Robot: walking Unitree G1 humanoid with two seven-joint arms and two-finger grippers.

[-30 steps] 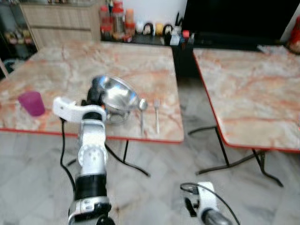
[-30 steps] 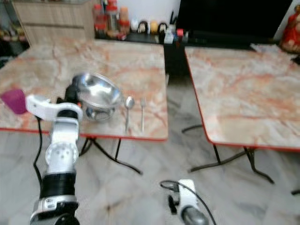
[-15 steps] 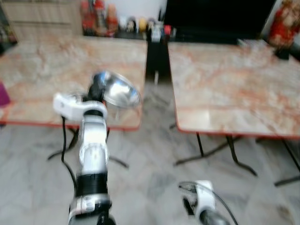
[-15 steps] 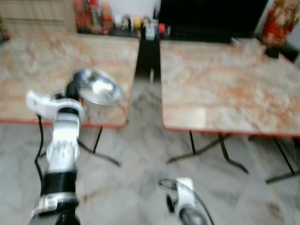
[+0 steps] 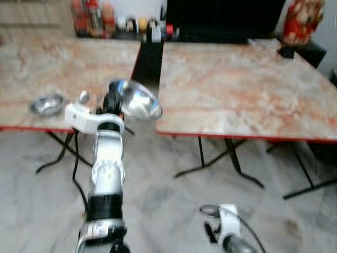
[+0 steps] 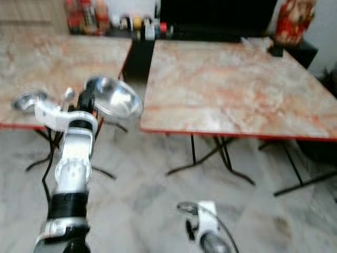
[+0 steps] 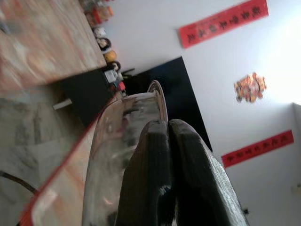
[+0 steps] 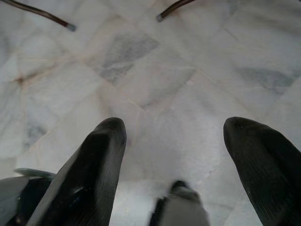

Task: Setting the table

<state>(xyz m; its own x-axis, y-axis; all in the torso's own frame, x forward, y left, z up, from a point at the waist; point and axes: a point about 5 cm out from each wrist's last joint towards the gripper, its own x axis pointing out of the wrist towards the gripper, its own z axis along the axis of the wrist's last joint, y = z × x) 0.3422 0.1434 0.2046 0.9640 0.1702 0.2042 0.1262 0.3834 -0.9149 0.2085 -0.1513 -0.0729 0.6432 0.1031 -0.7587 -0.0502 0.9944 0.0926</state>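
Observation:
My left gripper (image 5: 112,101) is raised in front of me, shut on the rim of a shiny steel bowl (image 5: 135,100). The bowl hangs tilted in the air over the gap between two marble-patterned tables. In the left wrist view the two black fingers (image 7: 150,155) pinch the bowl's wall (image 7: 113,141). A second steel bowl (image 5: 46,104) and a spoon (image 5: 83,96) lie near the front edge of the left table (image 5: 52,63). The right table (image 5: 237,84) is bare. My right gripper (image 8: 174,132) hangs low and open above the floor.
Both tables have red edges and thin black folding legs (image 5: 231,163). Bottles and jars (image 5: 92,16) line a dark cabinet (image 5: 210,18) at the back. A red figurine (image 5: 299,21) stands at the far right. Pale marble floor (image 5: 174,205) lies before me.
The view has swung to the right, so the left table slid aside and the right table now sits ahead. The held bowl stays in my left gripper.

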